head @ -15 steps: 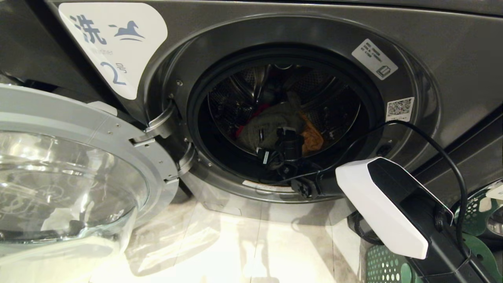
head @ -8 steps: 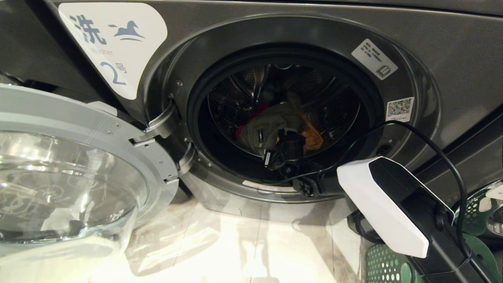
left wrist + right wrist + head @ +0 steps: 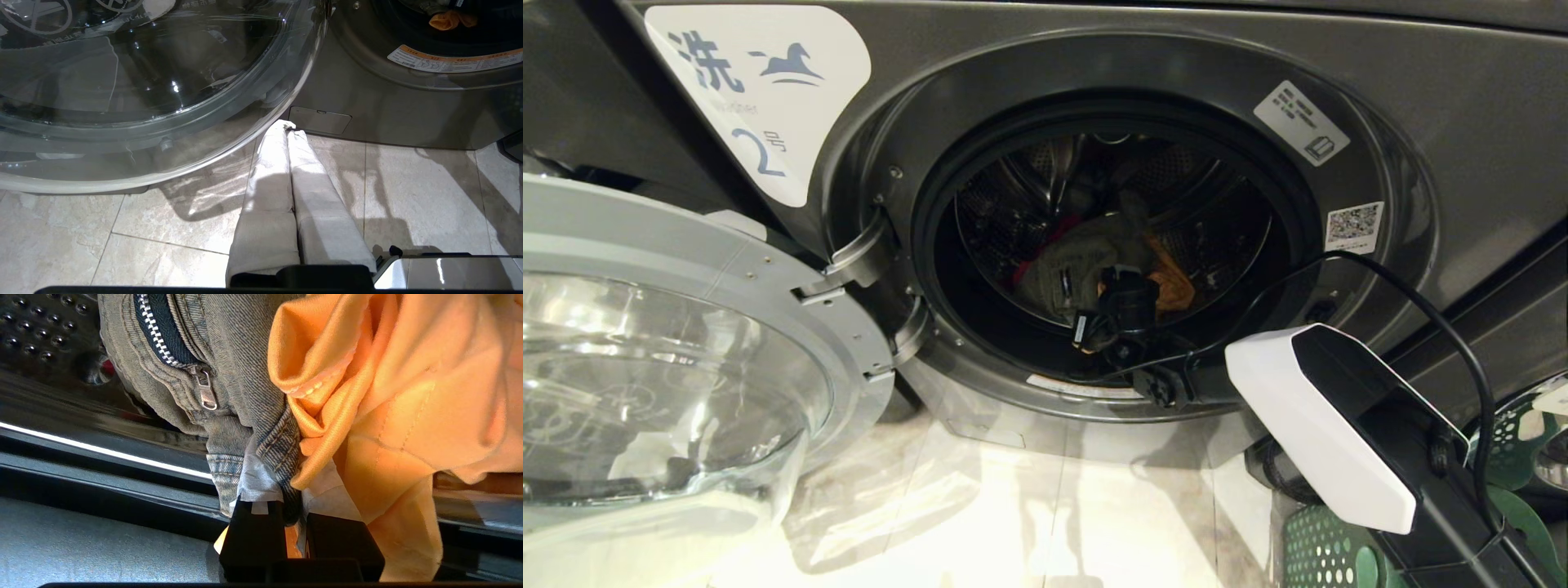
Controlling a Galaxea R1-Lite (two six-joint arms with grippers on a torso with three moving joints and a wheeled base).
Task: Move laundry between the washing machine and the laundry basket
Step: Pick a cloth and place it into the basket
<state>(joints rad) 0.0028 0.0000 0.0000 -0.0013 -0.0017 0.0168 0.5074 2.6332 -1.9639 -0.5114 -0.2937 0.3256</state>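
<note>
Laundry (image 3: 1086, 261) is still heaped inside the washing machine (image 3: 1421, 122) drum, where a fold of denim and orange cloth (image 3: 392, 416) is pinched by the right gripper (image 3: 295, 498), nothing being yet lifted toward the basket (image 3: 1327, 555), while the left gripper (image 3: 288, 134) hangs idle, fingers pressed together.

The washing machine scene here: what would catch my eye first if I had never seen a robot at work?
First, the washing machine with its big glass door swung open to the robot's left. Inside the drum, the right pincer is shut on a denim garment, with an orange cloth pressed against it. To the right stands a green laundry basket, while the left pincer hangs shut above the tiled floor.
</note>
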